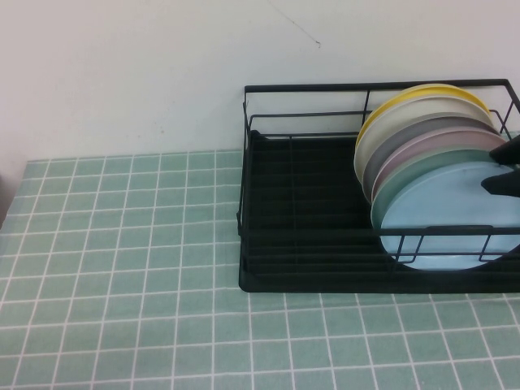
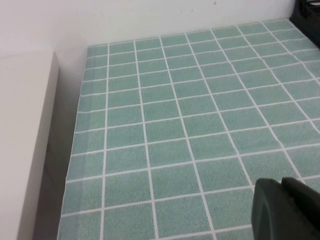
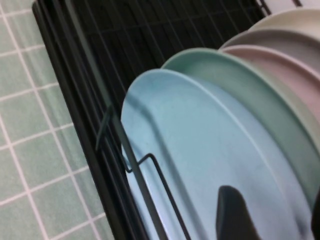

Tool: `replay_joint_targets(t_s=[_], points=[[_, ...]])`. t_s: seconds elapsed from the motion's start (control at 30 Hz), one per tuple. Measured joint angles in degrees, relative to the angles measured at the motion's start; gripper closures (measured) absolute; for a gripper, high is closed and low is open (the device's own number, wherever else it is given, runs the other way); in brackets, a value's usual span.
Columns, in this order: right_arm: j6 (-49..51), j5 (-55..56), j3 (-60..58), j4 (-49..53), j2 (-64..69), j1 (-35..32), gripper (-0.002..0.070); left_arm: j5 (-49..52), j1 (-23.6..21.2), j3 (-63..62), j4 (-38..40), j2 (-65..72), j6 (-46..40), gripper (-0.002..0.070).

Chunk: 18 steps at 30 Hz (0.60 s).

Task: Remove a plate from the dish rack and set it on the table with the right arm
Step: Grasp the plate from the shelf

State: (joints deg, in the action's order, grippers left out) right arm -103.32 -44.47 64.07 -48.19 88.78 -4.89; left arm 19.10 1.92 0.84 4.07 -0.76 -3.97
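The light blue plate (image 1: 439,213) stands on edge at the front of a row of plates in the right end of the black wire dish rack (image 1: 268,280). My right gripper (image 1: 504,168) is at the plate's upper right rim. In the right wrist view the gripper (image 3: 272,220) is open, with one dark finger (image 3: 232,217) in front of the blue plate's face (image 3: 190,145) and the other at the picture's edge behind the rim. My left gripper (image 2: 281,200) is shut and empty above the green tiled table (image 2: 175,125), out of the high view.
Behind the blue plate stand a mint green plate (image 1: 422,166), a pink plate (image 1: 404,154), then grey, white and yellow (image 1: 422,91) plates. The rack's left half holds nothing. The tiled table (image 1: 122,268) spreads left of and in front of the rack. A white wall is behind.
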Motion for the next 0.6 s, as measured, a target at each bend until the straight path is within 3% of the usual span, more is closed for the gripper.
replay_joint_targets(t_s=[0.6], points=[[-3.7, 5.7, 0.5, -0.1, 3.7, 0.0, 0.0348, 0.0, 0.0, 0.0, 0.0, 0.0, -0.1, 0.0678]])
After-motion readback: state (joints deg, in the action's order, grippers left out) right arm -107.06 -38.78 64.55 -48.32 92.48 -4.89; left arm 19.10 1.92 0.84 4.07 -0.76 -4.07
